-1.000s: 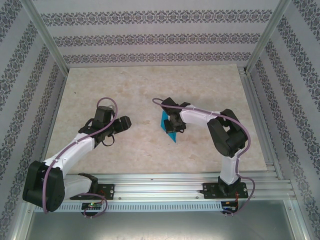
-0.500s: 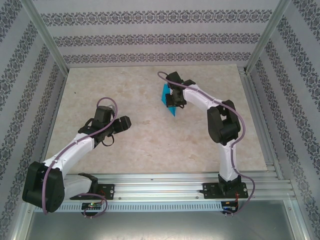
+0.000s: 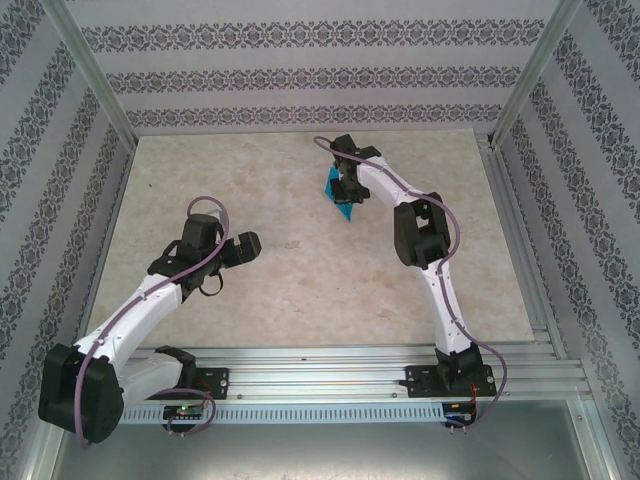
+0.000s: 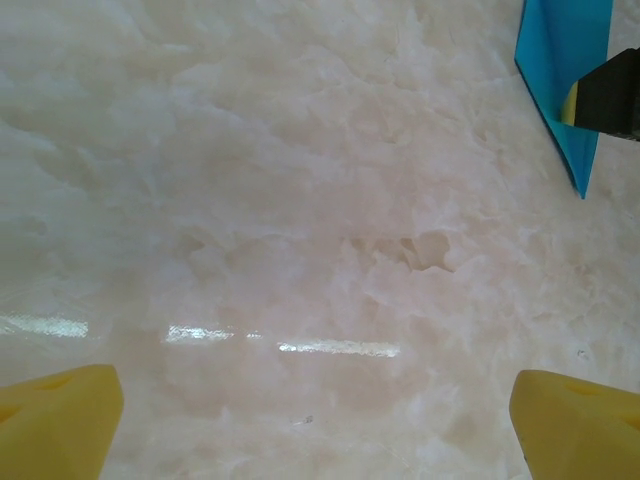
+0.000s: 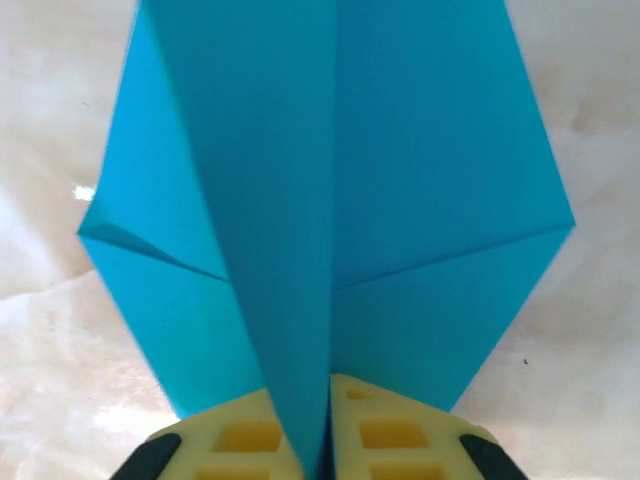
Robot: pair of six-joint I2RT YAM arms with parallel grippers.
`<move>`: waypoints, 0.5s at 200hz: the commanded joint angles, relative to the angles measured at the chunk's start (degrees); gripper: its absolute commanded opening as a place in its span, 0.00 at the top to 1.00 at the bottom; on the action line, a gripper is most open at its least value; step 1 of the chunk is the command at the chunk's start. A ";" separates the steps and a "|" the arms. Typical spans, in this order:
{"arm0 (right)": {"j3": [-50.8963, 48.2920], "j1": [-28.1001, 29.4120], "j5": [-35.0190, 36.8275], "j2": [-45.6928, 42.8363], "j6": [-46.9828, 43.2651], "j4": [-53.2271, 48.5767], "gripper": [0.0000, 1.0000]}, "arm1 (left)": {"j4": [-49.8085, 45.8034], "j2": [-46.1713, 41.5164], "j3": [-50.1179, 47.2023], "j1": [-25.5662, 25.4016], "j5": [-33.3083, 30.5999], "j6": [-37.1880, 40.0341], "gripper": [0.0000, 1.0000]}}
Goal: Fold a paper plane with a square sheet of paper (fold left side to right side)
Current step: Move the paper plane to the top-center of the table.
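Quick status from my remote seat. The table (image 3: 300,300) is the pale marbled slab inside the patterned walls. The right arm (image 3: 425,240) is stretched out toward the far side, and the left arm (image 3: 140,305) sits back on the near left, well apart from the action.

The left gripper (image 4: 320,430) is spread as wide as I ever see it, with nothing in it. Its wrist cam has bare table between the two yellow tips.

The right gripper (image 5: 328,430) is the one doing the work. Its pads (image 5: 250,435) are nearly together, pinching the centre ridge of the plane (image 5: 400,200). The wings fan out to either side, and the creases look decent from the wrist cam. From the top cam the plane sits at the far middle of the table, just left of the right wrist, nose pointing back toward the bases. I can't tell whether the nose touches the table or hangs just above it.

What worries me:
- The whole grip is one thin ridge of paper. If the jaws loosen at the wrong height or angle, I'd guess the plane tips onto a wing or skids away.
- Thin paper springs back, so the wings could splay and the folds relax once nothing clamps the ridge.
- If the nose is on the table, any downward push would crumple it.
- The left gripper is too far off to catch anything.
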 commanded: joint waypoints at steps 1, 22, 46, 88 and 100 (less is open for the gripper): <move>1.70 -0.18 0.87 0.91 -0.60 -2.53 0.83 | -2.38 -0.78 1.63 0.95 -1.22 1.68 0.00; 1.72 -0.24 0.97 0.49 -0.73 -2.66 0.80 | -2.65 -1.30 1.75 0.99 -1.37 1.76 0.00; 1.28 -0.11 1.73 -0.97 -0.91 -3.05 0.76 | -3.01 -2.13 1.81 1.04 -1.39 1.96 0.00; -0.12 0.71 2.90 -4.99 -0.73 -3.53 0.67 | -3.70 -2.75 2.68 1.02 -1.57 2.11 0.00; -0.33 1.15 3.69 -6.07 -0.83 -4.04 0.65 | -3.81 -2.78 2.85 1.03 -1.65 2.12 0.00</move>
